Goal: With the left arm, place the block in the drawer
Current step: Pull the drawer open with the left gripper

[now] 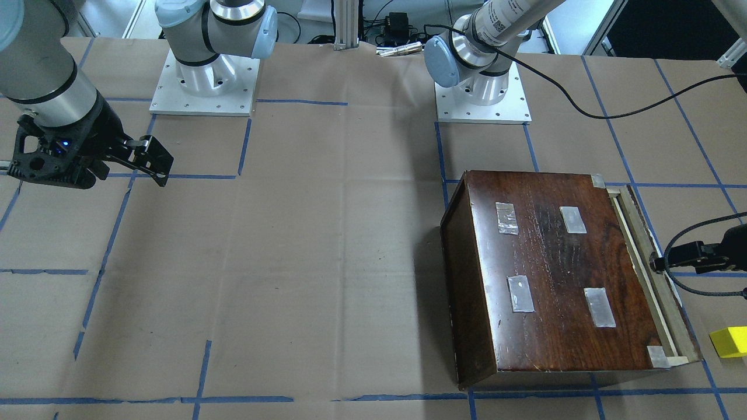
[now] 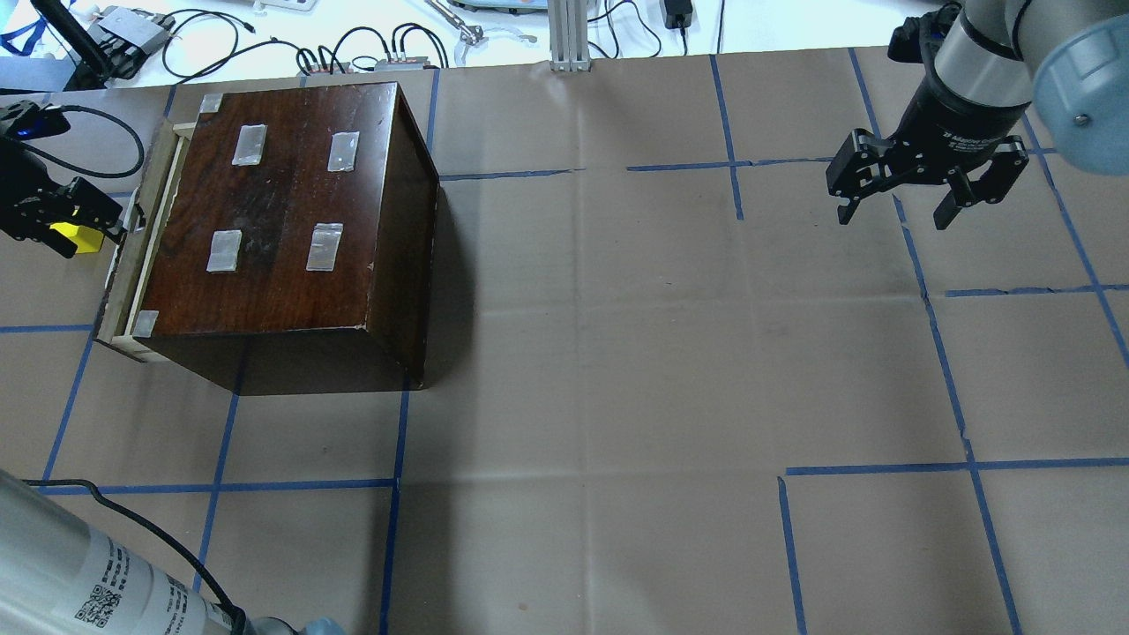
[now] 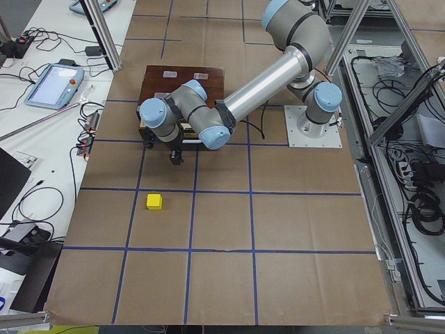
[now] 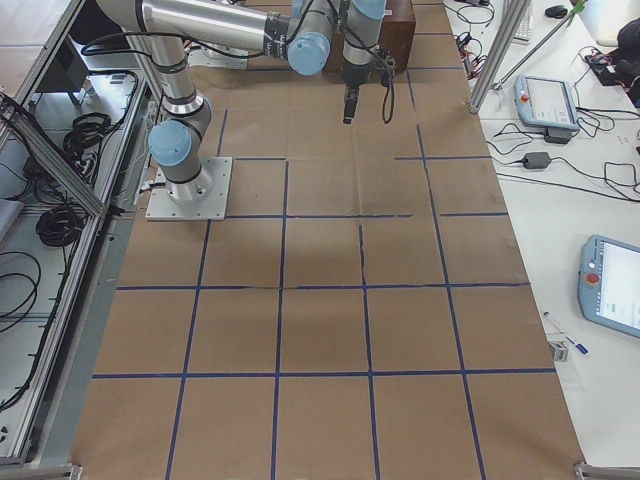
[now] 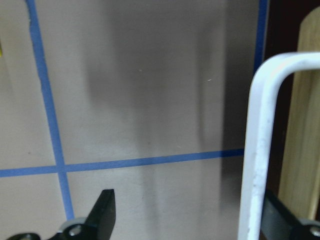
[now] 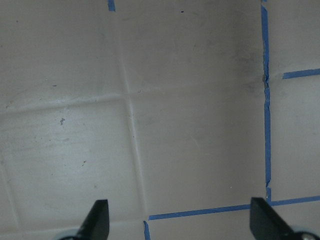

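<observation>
- Front-facing view: the black 2-finger left gripper is seen at the front of the shallow pale-wood drawer, which stands only slightly out of the glossy dark-brown wooden box. The small bright yellow cube block lies on the brown-papered table near that front.
- Left wrist view: its jaws are parted around the white loop handle (nothing clamped). A pull made unclosed could slip off, and the sliding front could knock the block.
- Overhead view: the right gripper hangs spread and empty, well apart. Room for the pull is found beyond the drawer front.
</observation>
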Motion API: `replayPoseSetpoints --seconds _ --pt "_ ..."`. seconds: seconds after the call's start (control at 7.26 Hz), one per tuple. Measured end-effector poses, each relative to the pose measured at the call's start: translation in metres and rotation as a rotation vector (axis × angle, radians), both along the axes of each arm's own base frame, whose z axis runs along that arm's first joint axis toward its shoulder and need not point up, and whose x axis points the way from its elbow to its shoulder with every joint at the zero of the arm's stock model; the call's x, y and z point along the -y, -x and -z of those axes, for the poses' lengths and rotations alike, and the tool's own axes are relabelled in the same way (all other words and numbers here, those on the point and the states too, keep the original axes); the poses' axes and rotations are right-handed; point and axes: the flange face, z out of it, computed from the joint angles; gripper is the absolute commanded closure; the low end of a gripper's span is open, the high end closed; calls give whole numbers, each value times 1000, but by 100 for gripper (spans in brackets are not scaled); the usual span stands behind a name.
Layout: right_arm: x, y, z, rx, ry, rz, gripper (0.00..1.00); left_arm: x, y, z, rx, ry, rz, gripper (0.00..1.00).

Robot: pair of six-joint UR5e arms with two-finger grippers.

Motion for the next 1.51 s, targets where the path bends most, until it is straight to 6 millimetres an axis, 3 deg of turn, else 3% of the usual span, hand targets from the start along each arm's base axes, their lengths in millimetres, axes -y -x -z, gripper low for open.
replayPoseSetpoints --seconds 1.51 --pt "0 0 0 0 0 1 0 -10 -52 -12 112 -9 -30 3"
